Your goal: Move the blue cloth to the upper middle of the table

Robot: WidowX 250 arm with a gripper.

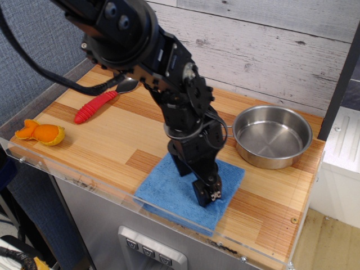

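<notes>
The blue cloth [166, 190] lies flat near the front edge of the wood-plank table [112, 138], right of centre. My gripper [195, 181] points down onto the cloth's middle. Both fingers press into the fabric, and the lower fingertip [206, 195] shows two screws. The open gripper drags the cloth, which travels with it. The black arm hides the cloth's back edge. The cloth's front corner reaches the clear acrylic rim [169, 216].
A steel pan [273, 136] stands at the right, its wire handle behind the arm. A red-handled spoon [97, 105] lies at the back left. An orange soft toy [41, 133] sits at the left front corner. A dark post stands at the back left.
</notes>
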